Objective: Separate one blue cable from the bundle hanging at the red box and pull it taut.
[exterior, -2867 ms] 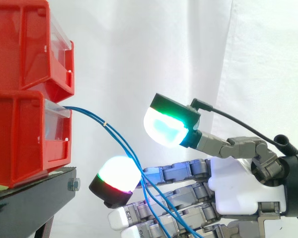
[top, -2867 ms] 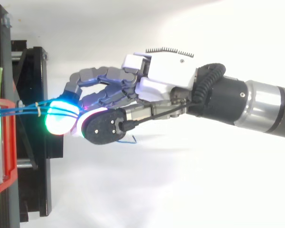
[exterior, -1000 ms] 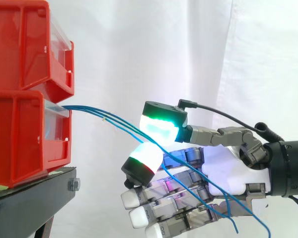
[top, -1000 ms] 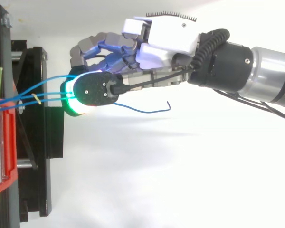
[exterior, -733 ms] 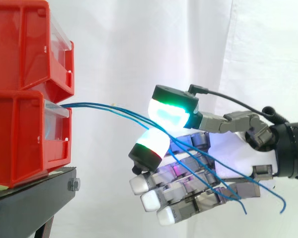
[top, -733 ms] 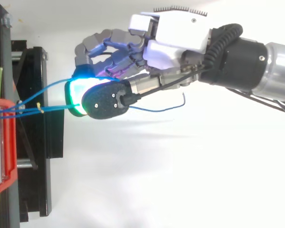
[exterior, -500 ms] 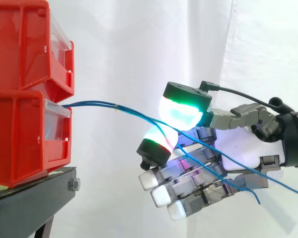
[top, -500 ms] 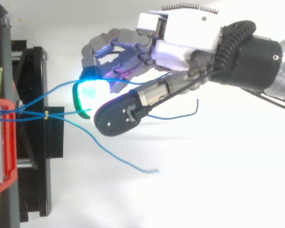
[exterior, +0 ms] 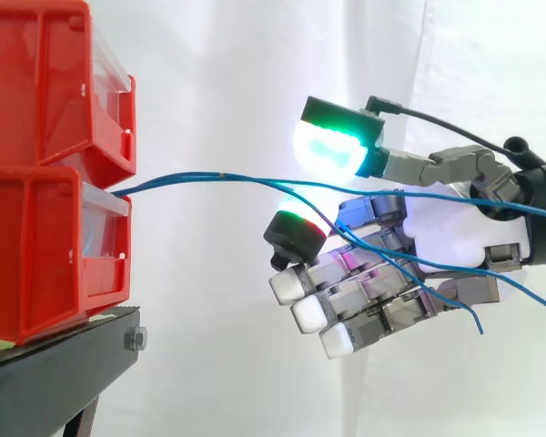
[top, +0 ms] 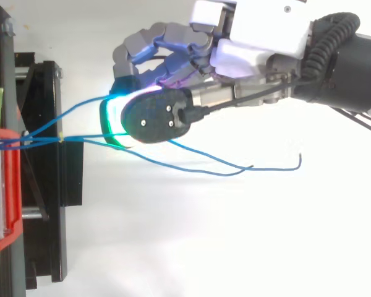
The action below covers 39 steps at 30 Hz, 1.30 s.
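Side view: I am watching 2 glossy red plastic bins, the upper bin [exterior: 36, 82] sitting stacked on the lower bin [exterior: 36, 255], on a matte black stand [exterior: 55, 364] before a creased white curtain [exterior: 218, 91]. The blue cables [exterior: 191, 178], thin and smooth, are leaving the lower bin's front as a bundle cinched by a small pale tie [top: 60, 140], then fanning out toward the hand [exterior: 455, 228]. The hand, grey jointed links around a white palm shell, is held out level. Its green-glowing thumb pad [exterior: 332, 150] is pressing toward the dark-capped finger pad [exterior: 296, 235], pinching a cable. 1 cable is running almost straight through that pinch to the view's right edge, while the others are sagging across the loosely bent fingers [exterior: 364, 305], ends dangling free.
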{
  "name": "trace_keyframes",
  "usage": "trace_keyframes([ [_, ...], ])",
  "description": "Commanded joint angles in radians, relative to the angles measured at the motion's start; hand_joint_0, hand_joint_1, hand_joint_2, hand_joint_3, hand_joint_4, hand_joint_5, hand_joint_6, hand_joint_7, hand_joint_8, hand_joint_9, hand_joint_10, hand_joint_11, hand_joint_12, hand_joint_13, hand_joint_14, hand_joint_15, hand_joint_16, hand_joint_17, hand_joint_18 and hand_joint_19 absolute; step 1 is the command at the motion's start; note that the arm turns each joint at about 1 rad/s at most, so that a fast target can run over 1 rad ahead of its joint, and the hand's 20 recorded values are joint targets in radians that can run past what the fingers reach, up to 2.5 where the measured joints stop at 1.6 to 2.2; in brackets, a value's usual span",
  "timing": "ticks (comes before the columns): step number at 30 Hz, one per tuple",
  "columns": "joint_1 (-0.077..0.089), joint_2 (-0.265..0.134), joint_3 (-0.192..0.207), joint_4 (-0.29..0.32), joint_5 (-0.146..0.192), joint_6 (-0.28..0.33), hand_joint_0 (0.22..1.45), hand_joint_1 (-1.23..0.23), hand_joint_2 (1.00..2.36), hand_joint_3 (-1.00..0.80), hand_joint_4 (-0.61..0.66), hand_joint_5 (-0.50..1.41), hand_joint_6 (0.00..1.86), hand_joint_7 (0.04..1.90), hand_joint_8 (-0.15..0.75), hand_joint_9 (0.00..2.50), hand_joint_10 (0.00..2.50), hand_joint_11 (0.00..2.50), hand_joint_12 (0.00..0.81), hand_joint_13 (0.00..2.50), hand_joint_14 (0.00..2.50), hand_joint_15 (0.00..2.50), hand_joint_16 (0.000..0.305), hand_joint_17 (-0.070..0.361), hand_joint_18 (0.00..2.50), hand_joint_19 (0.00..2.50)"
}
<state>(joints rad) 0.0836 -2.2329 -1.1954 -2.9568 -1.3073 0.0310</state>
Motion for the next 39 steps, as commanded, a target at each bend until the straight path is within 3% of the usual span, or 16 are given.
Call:
trace_keyframes([
  [1,-0.002,0.001,0.0,0.004,0.002,-0.01,0.57,-0.49,1.0,-0.5,0.14,-0.19,0.81,1.19,0.255,0.75,0.02,0.61,0.319,0.77,0.02,0.48,0.035,0.079,0.65,0.47],
  [8,-0.004,0.001,0.0,0.004,0.003,-0.01,0.62,-0.75,1.01,-0.42,0.13,-0.2,0.82,1.2,0.251,0.73,0.02,0.62,0.321,0.77,0.02,0.47,0.035,0.079,0.66,0.48],
  [11,-0.007,0.001,0.0,0.002,0.003,-0.011,0.65,-0.83,1.0,-0.5,0.12,-0.2,0.83,1.17,0.243,0.71,0.02,0.61,0.317,0.77,0.02,0.48,0.035,0.08,0.67,0.47],
  [17,-0.012,0.001,0.0,0.004,0.003,-0.014,0.71,-0.91,1.0,-0.5,0.11,-0.2,0.83,1.16,0.236,0.72,0.02,0.62,0.314,0.78,0.02,0.46,0.036,0.082,0.72,0.46],
  [21,-0.015,0.001,-0.001,0.013,0.003,-0.014,0.7,-0.95,1.0,-0.5,0.11,-0.19,0.83,1.18,0.234,0.73,0.02,0.61,0.312,0.79,0.02,0.47,0.037,0.083,0.74,0.47],
  [24,-0.018,-0.001,-0.001,0.027,0.003,-0.016,0.62,-0.97,1.0,-0.5,0.11,-0.19,0.83,1.19,0.233,0.73,0.02,0.63,0.31,0.79,0.02,0.48,0.037,0.083,0.73,0.48],
  [28,-0.019,-0.001,-0.001,0.035,0.003,-0.014,0.48,-0.78,1.0,-0.5,0.14,-0.19,0.84,1.15,0.26,0.75,0.02,0.63,0.339,0.8,0.02,0.49,0.042,0.094,0.75,0.48],
  [33,-0.019,-0.001,-0.003,0.038,0.003,-0.016,0.5,-0.53,1.0,-0.5,0.14,-0.18,0.81,1.12,0.269,0.76,0.02,0.62,0.341,0.8,0.02,0.49,0.041,0.093,0.74,0.51],
  [37,-0.019,-0.001,-0.006,0.042,0.005,-0.019,0.51,-0.47,1.0,-0.5,0.15,-0.18,0.78,1.14,0.269,0.77,0.02,0.63,0.337,0.81,0.02,0.49,0.04,0.09,0.74,0.51],
  [39,-0.019,-0.001,-0.026,0.056,0.005,-0.02,0.52,-0.48,1.0,-0.5,0.15,-0.18,0.77,1.15,0.266,0.8,0.02,0.69,0.334,0.82,0.02,0.5,0.039,0.088,0.73,0.51],
])
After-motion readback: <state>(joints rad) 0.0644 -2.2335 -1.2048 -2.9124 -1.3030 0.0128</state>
